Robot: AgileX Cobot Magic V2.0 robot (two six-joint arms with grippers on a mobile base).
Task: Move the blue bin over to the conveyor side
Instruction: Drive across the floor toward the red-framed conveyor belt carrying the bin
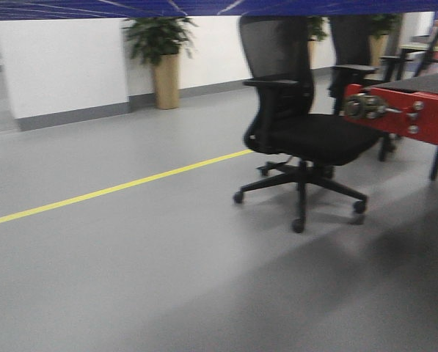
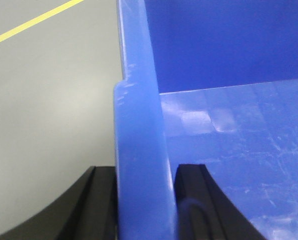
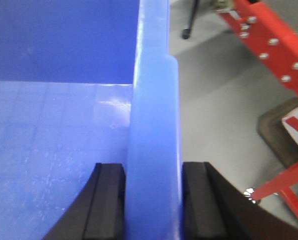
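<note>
Here, grey floor beneath blue bin

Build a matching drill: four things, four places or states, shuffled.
1. glossy blue plastic bin
2. black mesh office chair
3. thin yellow floor line
4. green plant, tan cylindrical pot

A. by white wall
B. clamped by left end effector, right end effector
C. beside red metal conveyor frame
D. crossing grey floor

Pairs: 1-B, 2-C, 3-D, 4-A

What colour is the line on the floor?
Yellow; the thin painted floor line shows best in the exterior front-facing view.
</note>
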